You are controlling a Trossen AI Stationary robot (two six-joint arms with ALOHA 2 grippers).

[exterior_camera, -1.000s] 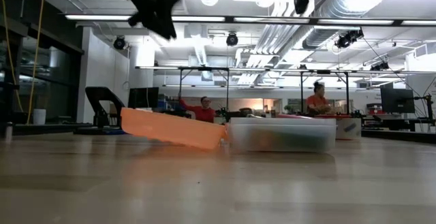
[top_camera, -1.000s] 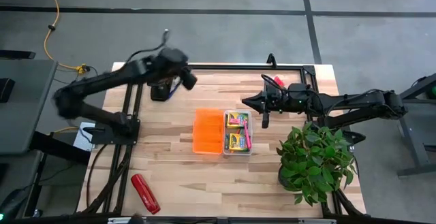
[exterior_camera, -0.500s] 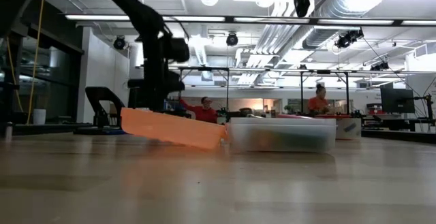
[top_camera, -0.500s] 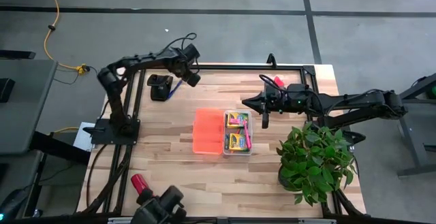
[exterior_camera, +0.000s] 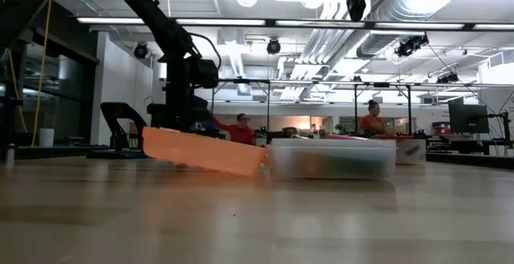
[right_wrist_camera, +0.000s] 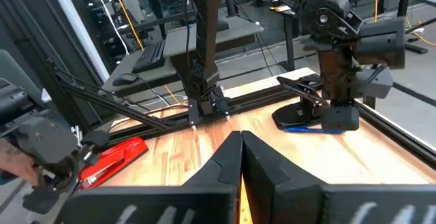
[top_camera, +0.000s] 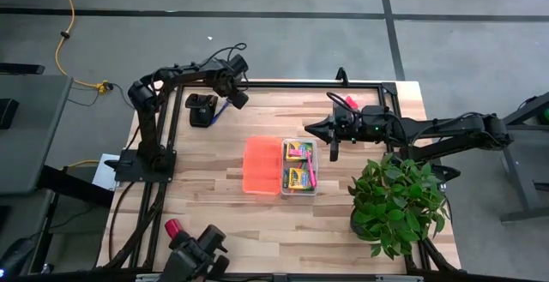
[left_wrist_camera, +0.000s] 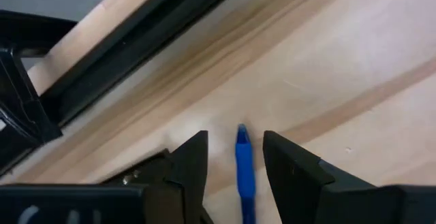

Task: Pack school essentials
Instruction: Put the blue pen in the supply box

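Between the two open fingers of the left gripper (left_wrist_camera: 235, 157) lies the blue pen (left_wrist_camera: 243, 173), flat on the wooden table (left_wrist_camera: 354, 54); the fingers (left_wrist_camera: 191, 163) flank it on either side with a narrow gap to each, and no contact can be confirmed. In the high view this gripper (top_camera: 230, 99) hangs low over the table's far left corner, with the pen (top_camera: 222, 109) slanting out just beneath it and a black stand (top_camera: 202, 110) just beside it on the outer side. The right wrist view shows the same gripper (right_wrist_camera: 338, 118) standing over the pen (right_wrist_camera: 313, 129).

Toward the table's centre from the left gripper, well apart from it, sits a clear bin (top_camera: 299, 167) with an orange lid (top_camera: 262, 165) leaning against its near-left side. Inside the bin lie two crayon boxes (top_camera: 298, 151), one behind the other, and a pink marker (top_camera: 313, 177) along the edge nearest the right arm.

The right gripper (top_camera: 334, 147) hovers raised just beyond the bin's far-right corner, its fingers pressed together and holding nothing, as its own wrist view (right_wrist_camera: 240, 146) shows. Below that arm stands a potted plant (top_camera: 396, 196).

At the near edge, far from both grippers, lies a red stapler (top_camera: 174, 228), partly covered by a dark device (top_camera: 199, 254). Two people (exterior_camera: 241, 127) sit in the room beyond.
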